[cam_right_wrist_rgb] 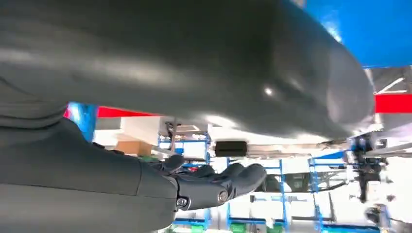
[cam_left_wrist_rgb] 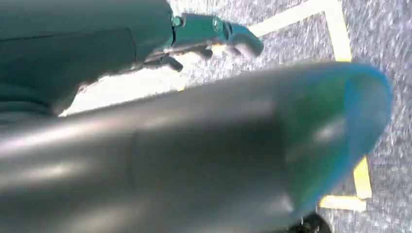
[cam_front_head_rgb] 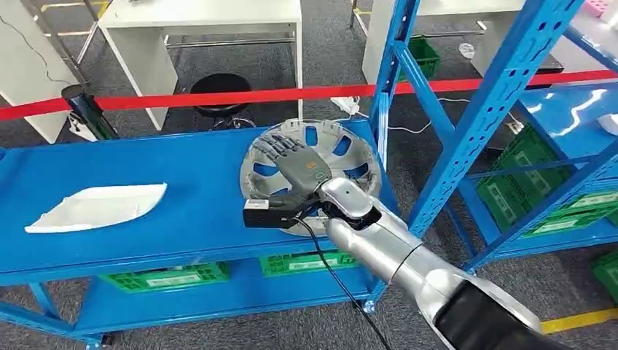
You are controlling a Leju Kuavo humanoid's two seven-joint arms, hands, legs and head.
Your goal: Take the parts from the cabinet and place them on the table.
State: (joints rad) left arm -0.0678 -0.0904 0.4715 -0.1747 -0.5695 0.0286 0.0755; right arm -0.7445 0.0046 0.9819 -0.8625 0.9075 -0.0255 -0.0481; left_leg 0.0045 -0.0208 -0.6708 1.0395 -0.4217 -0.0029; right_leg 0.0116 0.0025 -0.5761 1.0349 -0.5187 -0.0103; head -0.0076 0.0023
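Silver wheel cover [cam_front_head_rgb: 310, 175] lies flat at the right end of the blue shelf [cam_front_head_rgb: 146, 219], with the right hand [cam_front_head_rgb: 295, 171] resting on top, fingers spread. White part [cam_front_head_rgb: 98, 206] lies near the shelf's left end. Left hand [cam_left_wrist_rgb: 214, 36] hangs over the floor, fingers loosely curled, holding nothing.

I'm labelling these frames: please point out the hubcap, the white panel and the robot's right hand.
hubcap [cam_front_head_rgb: 350, 149]: head view, right rim.
white panel [cam_front_head_rgb: 98, 206]: head view, middle of its top face.
right robot hand [cam_front_head_rgb: 297, 166]: head view, back of the hand.
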